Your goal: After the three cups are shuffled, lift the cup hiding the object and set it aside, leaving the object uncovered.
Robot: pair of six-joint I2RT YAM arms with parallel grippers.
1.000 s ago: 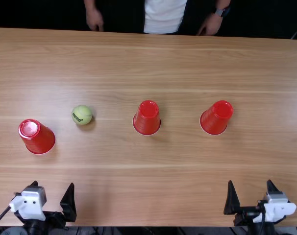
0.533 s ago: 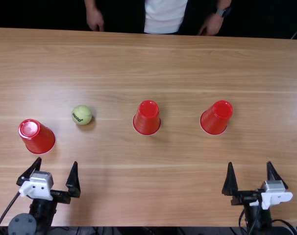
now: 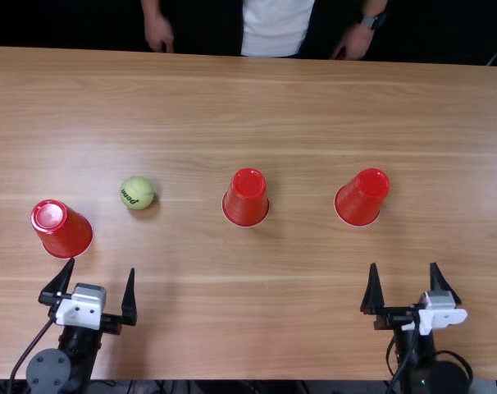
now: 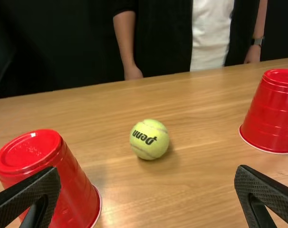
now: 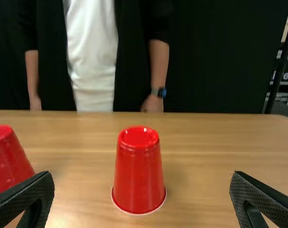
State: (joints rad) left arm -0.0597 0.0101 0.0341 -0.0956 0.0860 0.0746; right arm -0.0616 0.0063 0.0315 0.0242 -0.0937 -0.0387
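A yellow ball [image 3: 137, 193] lies uncovered on the table [image 3: 248, 107], toward its left end, between two of three red cups, all upside down and well apart. The left cup [image 3: 61, 229] stands close to the left end, nearer the near edge than the ball. The middle cup [image 3: 247, 198] sits at mid-table, the right cup [image 3: 362, 197] toward the right end. At the near edge, the left gripper [image 3: 99, 271] and right gripper [image 3: 403, 271] hover, jaws spread wide, holding nothing.
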